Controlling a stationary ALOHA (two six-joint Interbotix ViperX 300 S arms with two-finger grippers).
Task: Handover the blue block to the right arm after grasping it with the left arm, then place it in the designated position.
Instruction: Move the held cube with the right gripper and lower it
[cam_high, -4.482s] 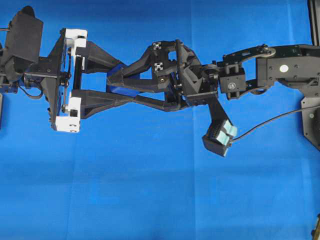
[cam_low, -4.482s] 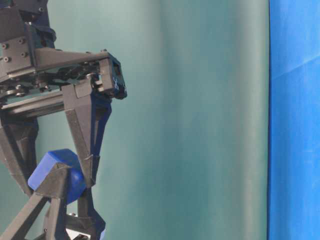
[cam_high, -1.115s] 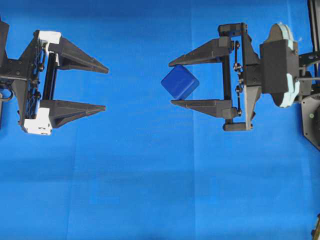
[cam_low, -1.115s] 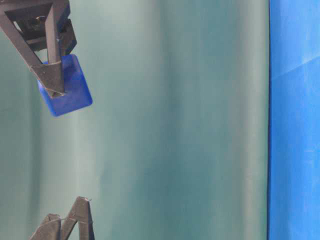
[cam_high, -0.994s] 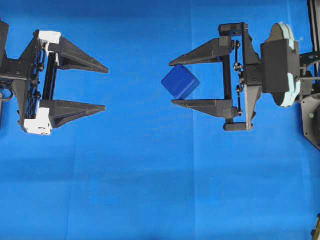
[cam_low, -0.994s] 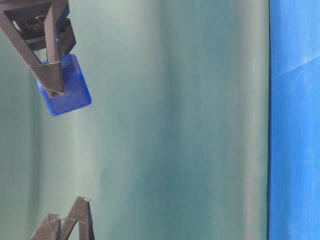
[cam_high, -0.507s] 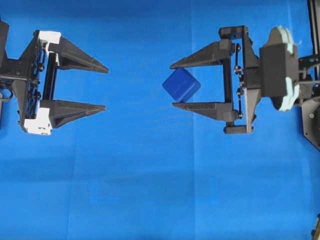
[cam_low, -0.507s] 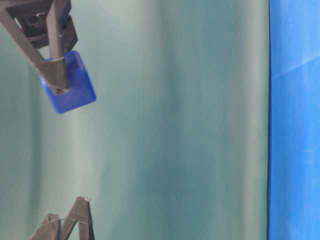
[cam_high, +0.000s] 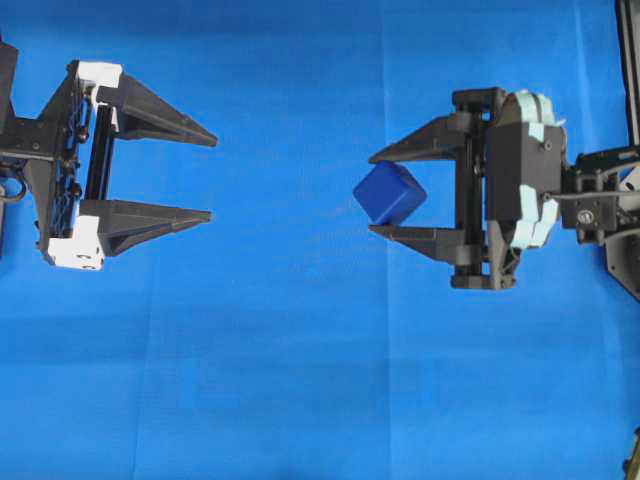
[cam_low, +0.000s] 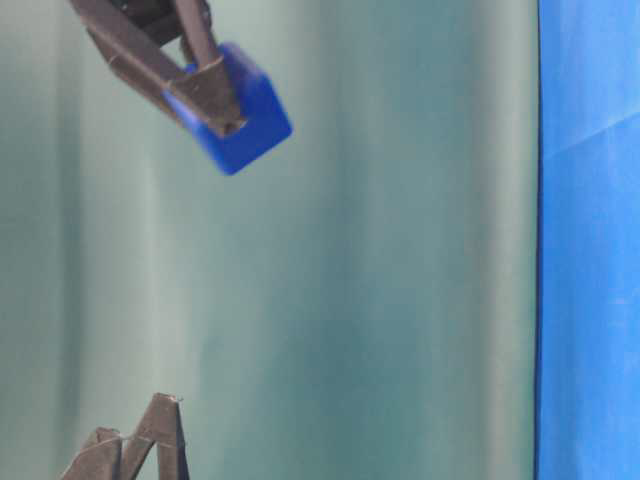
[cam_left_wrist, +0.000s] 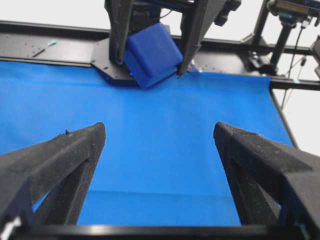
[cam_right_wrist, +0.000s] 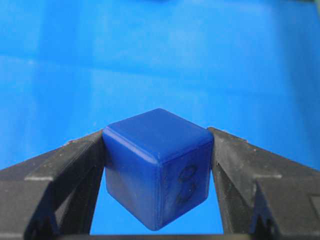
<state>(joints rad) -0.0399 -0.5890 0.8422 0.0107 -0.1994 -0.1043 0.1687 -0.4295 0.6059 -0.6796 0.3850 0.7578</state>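
Blue block (cam_high: 389, 193), pinched between the right gripper (cam_high: 372, 195)'s fingers, is drifting toward three o'clock with the wrist tilting, while the left gripper (cam_high: 210, 176) is idling wide open and empty at nine o'clock, so the handover looks finished and placement comes next.
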